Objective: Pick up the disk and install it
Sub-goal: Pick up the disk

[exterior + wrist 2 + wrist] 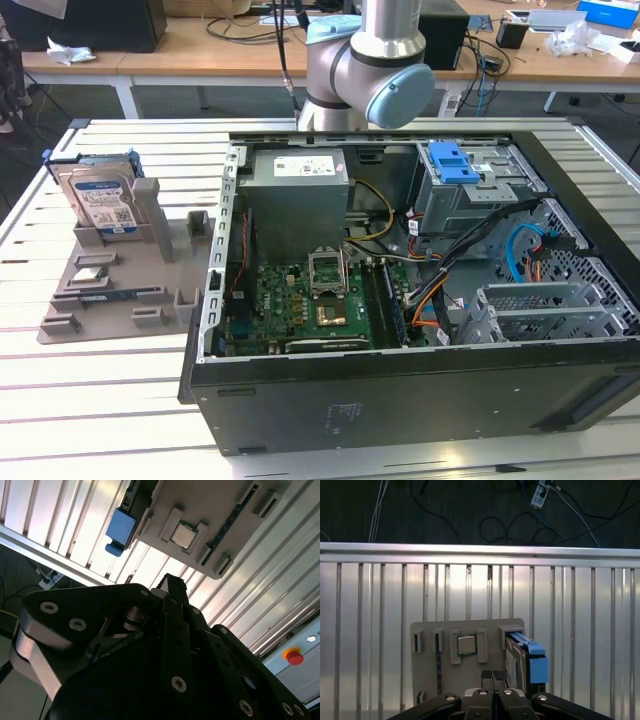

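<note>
Disk upright on edge, blue-railed, in grey holder slot.

Slatted metal counter near, pale, glare streaking the slats. Far behind, long wooden desk on white legs, littered with wires, crumpled paper and a dark box. Past the counter's edge, dark floor with loose cables and a power strip.

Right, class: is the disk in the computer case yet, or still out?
Out. The disk stands on edge in a slot of the grey fixture, at the exterior view's left of the open case.
</note>
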Motion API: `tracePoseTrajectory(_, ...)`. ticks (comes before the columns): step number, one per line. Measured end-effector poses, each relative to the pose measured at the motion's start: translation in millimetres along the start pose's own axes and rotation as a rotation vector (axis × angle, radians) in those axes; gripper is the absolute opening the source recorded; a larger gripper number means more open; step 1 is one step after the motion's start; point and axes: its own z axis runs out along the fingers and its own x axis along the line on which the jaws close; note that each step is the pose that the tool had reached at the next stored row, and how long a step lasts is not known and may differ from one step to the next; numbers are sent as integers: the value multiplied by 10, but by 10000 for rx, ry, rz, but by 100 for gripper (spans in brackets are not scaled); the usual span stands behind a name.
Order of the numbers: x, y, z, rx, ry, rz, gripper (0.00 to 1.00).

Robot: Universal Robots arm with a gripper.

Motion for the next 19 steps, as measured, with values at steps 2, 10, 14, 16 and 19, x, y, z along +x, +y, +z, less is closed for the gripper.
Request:
tracePoseTrajectory(2, -17, 0, 1, 0, 0, -5, 11)
tracePoseTrajectory(10, -123, -3, 8, -1, 2, -32, 11)
tracePoseTrajectory(14, -166, -3, 11, -1, 1, -39, 11)
tracePoseTrajectory(16, -201, -4, 12, -1, 2, -45, 11)
tracePoseTrajectory(19, -225, -5, 13, -2, 2, -50, 11)
